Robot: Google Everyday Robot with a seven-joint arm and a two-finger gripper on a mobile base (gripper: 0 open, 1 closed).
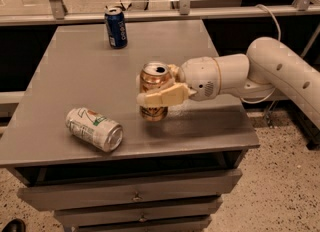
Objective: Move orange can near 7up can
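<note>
We have our end effector (149,92) pinching the orange can (154,79) upright around its middle. It sits right of the 7up can (94,129) and a little farther back over the tabletop (75,76), with a bare gap between the two. The 7up can lies on its side, so we judge that a bump from our can or a finger on arrival could send it rolling off. A tilted or early release could topple our can, while the blue can (116,27), far behind the 7up can, poses no risk.

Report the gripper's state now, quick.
Gripper: closed on the orange can, holding it upright mid-table, to the right of the lying 7up can.
</note>
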